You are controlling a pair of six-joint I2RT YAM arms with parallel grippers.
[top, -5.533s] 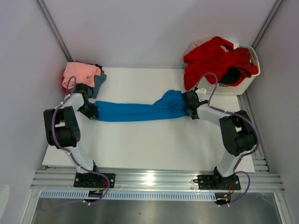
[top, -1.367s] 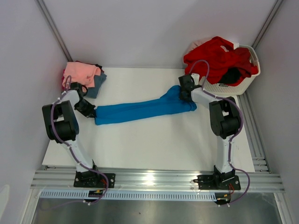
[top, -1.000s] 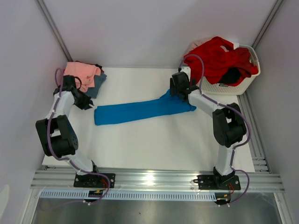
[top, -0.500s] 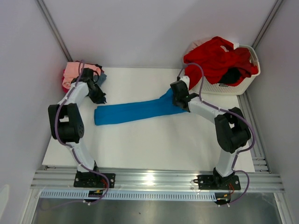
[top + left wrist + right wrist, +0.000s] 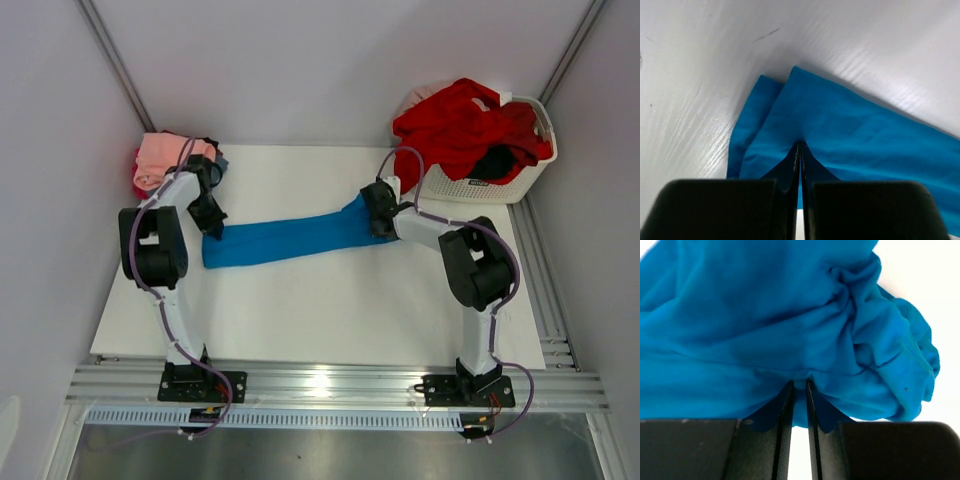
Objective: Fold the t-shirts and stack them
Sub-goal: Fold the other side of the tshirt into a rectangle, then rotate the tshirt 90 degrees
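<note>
A bright blue t-shirt (image 5: 290, 235) lies stretched in a long band across the white table (image 5: 330, 310). My left gripper (image 5: 213, 230) is at its left end. In the left wrist view the left gripper (image 5: 800, 145) has its jaws pressed together, pinching the blue t-shirt (image 5: 865, 140) near its edge. My right gripper (image 5: 380, 225) is at the bunched right end. There the right gripper (image 5: 799, 382) stands nearly closed with a fold of the blue t-shirt (image 5: 765, 315) between its fingers.
Folded t-shirts, salmon pink (image 5: 165, 158) on top, are stacked at the table's far left corner. A white slatted basket (image 5: 500, 185) at the far right holds a red t-shirt (image 5: 460, 125) and a black one (image 5: 492, 160).
My left gripper came from beside the pink stack down to the shirt's left end and shut. My right gripper closed from wide open onto the bunched right end.
</note>
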